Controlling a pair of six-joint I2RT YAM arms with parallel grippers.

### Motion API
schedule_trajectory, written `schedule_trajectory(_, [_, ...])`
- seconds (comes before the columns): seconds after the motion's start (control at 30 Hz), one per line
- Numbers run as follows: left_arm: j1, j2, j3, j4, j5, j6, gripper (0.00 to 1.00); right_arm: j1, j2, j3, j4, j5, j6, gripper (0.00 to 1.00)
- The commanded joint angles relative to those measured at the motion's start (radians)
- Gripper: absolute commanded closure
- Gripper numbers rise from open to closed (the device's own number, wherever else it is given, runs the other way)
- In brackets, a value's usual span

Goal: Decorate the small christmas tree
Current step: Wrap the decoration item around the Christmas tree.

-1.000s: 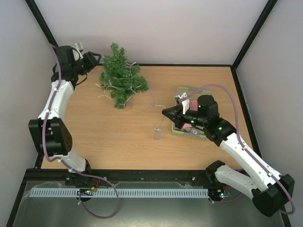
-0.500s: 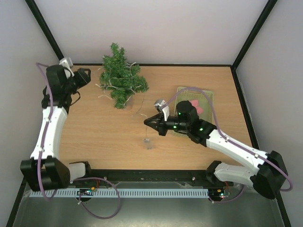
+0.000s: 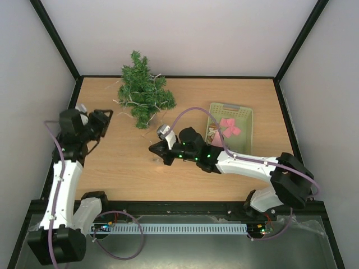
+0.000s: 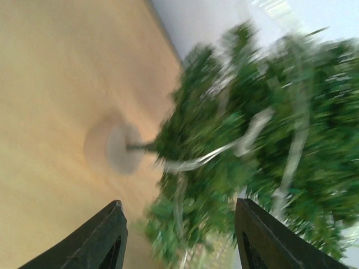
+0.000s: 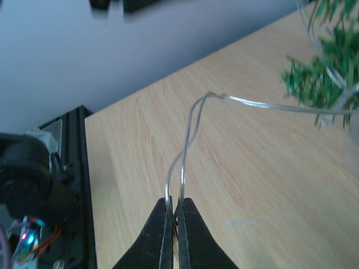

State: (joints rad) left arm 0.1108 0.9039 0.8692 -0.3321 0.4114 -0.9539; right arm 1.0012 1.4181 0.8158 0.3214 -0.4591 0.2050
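Note:
The small christmas tree [image 3: 143, 92] stands at the back left of the table, with a pale light wire [image 3: 134, 102] looped through its dark green branches. In the left wrist view the tree [image 4: 252, 140] is blurred, its round base [image 4: 112, 147] resting on the wood. My left gripper [image 3: 104, 120] is open and empty, a short way to the left of and nearer than the tree. The tips of my right gripper [image 5: 177, 204] are shut on a doubled strand of the thin light wire [image 5: 193, 117]. That strand runs off toward the tree [image 5: 325, 73]. My right gripper [image 3: 152, 150] sits mid-table, in front of the tree.
A pale green basket [image 3: 247, 115] stands at the right and holds a pink bow [image 3: 229, 126]. The right forearm stretches across the table in front of it. Grey walls and a black frame enclose the table on three sides.
The right arm swung left from the basket to mid-table, carrying the wire. The left arm drew back from the tree toward the near left, and its jaws widened a little.

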Motion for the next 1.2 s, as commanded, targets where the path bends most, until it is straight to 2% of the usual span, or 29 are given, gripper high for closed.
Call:
schedule_trajectory(0.0, [-0.001,-0.094,-0.218,0.023,0.233,-0.449,0.45,0.041,0.047,0.052,0.209,0.111,-0.034,0.98])
schedule_trajectory(0.07, [-0.01,-0.145,-0.317,0.068,0.288,-0.589,0.44,0.06,0.068,0.059,0.254,0.134,-0.05,0.98])
schedule_trajectory(0.13, [-0.021,-0.185,-0.368,0.057,0.306,-0.663,0.43,0.084,0.082,0.067,0.292,0.167,-0.081,0.98])
schedule_trajectory(0.23, [-0.077,-0.187,-0.398,0.042,0.306,-0.727,0.38,0.119,0.102,0.07,0.355,0.217,-0.15,0.98])
schedule_trajectory(0.33, [-0.144,-0.221,-0.432,0.138,0.276,-0.853,0.38,0.128,0.135,0.092,0.368,0.257,-0.158,0.98])
schedule_trajectory(0.4, [-0.169,-0.244,-0.436,0.148,0.254,-0.898,0.38,0.129,0.163,0.11,0.367,0.28,-0.172,0.98])
schedule_trajectory(0.67, [-0.178,-0.27,-0.414,0.085,0.222,-0.898,0.37,0.129,0.229,0.151,0.4,0.355,-0.24,0.98])
schedule_trajectory(0.8, [-0.178,-0.27,-0.351,-0.031,0.149,-0.83,0.36,0.128,0.24,0.16,0.402,0.373,-0.29,0.98])
schedule_trajectory(1.17, [-0.18,-0.268,-0.393,0.106,0.217,-0.973,0.32,0.131,0.302,0.213,0.469,0.365,-0.292,0.98])
